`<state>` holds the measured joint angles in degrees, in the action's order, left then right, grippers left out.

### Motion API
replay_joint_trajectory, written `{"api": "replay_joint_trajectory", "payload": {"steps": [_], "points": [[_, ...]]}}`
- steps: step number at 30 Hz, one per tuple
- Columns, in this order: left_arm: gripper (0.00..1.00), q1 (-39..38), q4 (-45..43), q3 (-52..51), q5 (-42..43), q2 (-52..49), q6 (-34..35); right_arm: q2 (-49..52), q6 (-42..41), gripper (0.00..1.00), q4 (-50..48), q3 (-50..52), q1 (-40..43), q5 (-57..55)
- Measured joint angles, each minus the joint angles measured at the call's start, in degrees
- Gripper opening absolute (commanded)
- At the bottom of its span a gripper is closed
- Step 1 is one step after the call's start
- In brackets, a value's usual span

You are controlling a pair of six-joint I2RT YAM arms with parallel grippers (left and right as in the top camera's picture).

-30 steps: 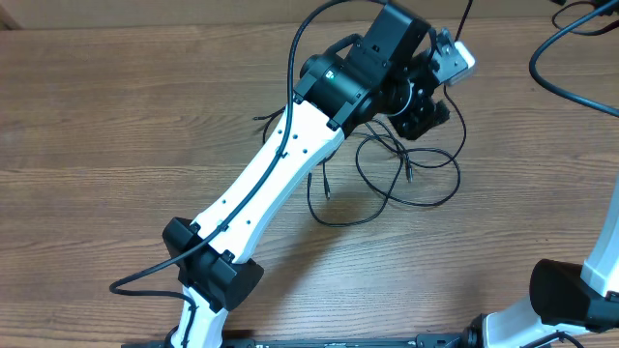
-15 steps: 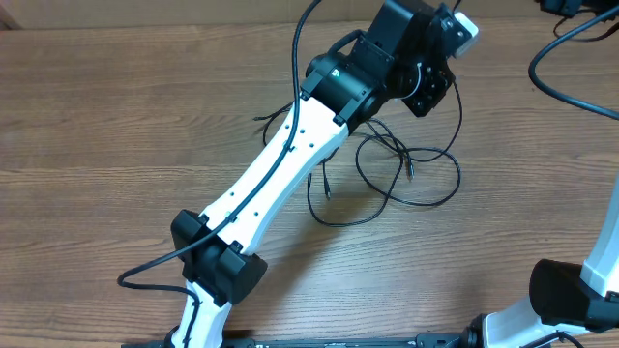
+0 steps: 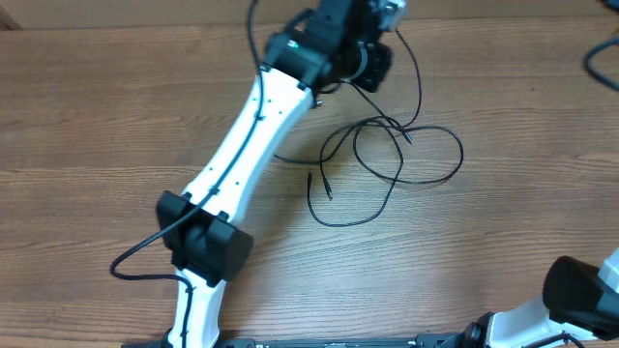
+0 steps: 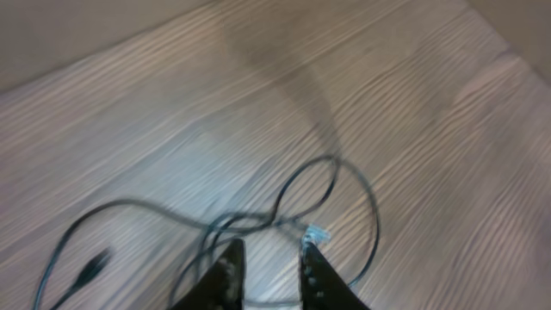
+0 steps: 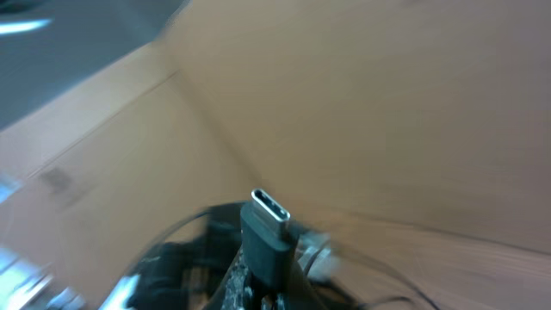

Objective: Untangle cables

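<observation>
Wood-grain table [image 3: 116,116] fills the overhead and left wrist views. Across it the white left arm [image 3: 242,145] reaches far, and the left gripper [image 4: 271,271], nearly pressed together, is empty, likely about to draw a strand from the cables [image 3: 387,164] looped mid-table. The right gripper [image 5: 258,293] pinches a USB-C plug [image 5: 267,228] upright, probably anchoring that end.

even bright light, blurred wrist views, soft shadows

A robotics lab bench: a bare wood-grain worktop [image 3: 97,116], a white-and-black robot arm [image 3: 242,145] rising from its near edge, and thin black cables [image 3: 406,179] lying loose.
</observation>
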<state>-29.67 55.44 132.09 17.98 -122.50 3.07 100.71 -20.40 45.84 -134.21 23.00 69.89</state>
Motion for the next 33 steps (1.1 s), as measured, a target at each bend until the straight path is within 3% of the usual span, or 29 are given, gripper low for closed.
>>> {"api": "replay_joint_trajectory", "payload": {"steps": [5,6,7,8,9,11,16,21,24,29,33], "points": [[0.31,4.1,5.5,-0.4,0.0,5.4,-2.4,1.2,6.4,0.04,7.3,0.0,5.2,-9.9],[0.34,4.6,5.9,-0.4,-0.2,6.6,-2.8,1.6,7.8,0.12,8.9,0.0,5.9,-12.1],[0.37,5.1,6.4,-0.4,-0.2,8.0,-3.1,1.9,8.8,0.33,9.6,0.0,6.4,-13.7],[0.41,5.4,6.7,-0.4,-0.3,9.5,-3.5,2.1,10.1,0.47,10.3,0.0,6.9,-15.1],[0.47,5.7,7.1,-0.4,-0.3,11.1,-4.2,2.3,10.7,1.00,10.5,0.0,7.4,-16.3],[0.53,5.9,7.9,-0.4,-0.4,13.8,-5.2,2.6,11.9,1.00,10.5,0.0,8.2,-18.3],[0.54,5.8,11.9,-0.4,-0.4,17.4,-6.5,2.5,13.4,1.00,14.0,0.0,8.3,-24.4],[0.54,5.7,13.2,-0.4,1.7,17.4,-6.7,2.6,17.7,1.00,27.7,0.0,5.4,-28.6],[0.55,5.7,13.7,-0.4,3.7,17.4,-6.7,2.6,24.5,1.00,35.0,0.9,-0.9,-35.4],[0.56,5.7,14.6,-0.4,6.9,17.4,-6.6,2.5,28.5,1.00,34.4,8.0,-10.3,-45.4],[0.56,5.7,16.7,-0.4,9.2,17.7,-6.6,2.6,28.7,0.95,27.2,19.3,-16.3,-50.0]]}}
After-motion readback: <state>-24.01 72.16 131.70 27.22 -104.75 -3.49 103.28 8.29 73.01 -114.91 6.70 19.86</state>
